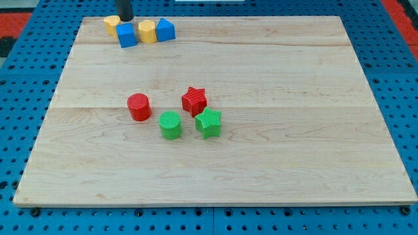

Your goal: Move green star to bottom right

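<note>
The green star [209, 123] lies near the middle of the wooden board [294, 143], touching the red star [194, 100] above and to its left. A green cylinder [170, 125] stands just left of the green star. A red cylinder [138, 106] is further left. My tip [124, 19] is at the view's top left, far from the green star, just above a blue block [127, 35] and between two yellow blocks.
At the top left edge of the board sits a cluster: a yellow block [112, 25], the blue block, a yellow block [147, 31] and a blue block [166, 29]. Blue pegboard [392, 65] surrounds the board.
</note>
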Robot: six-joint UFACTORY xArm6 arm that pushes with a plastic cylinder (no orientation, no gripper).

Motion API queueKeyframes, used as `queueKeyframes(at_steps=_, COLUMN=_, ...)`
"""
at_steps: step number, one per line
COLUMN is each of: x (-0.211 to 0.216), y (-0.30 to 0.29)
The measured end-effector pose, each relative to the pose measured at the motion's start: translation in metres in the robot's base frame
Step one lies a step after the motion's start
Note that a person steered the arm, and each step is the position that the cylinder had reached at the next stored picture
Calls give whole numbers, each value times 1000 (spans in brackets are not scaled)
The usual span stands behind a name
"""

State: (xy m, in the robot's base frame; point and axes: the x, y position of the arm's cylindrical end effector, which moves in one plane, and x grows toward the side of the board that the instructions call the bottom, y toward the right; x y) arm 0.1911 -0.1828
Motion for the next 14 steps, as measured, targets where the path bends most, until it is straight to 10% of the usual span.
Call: queueKeyframes(at_steps=14, x=0, y=19)
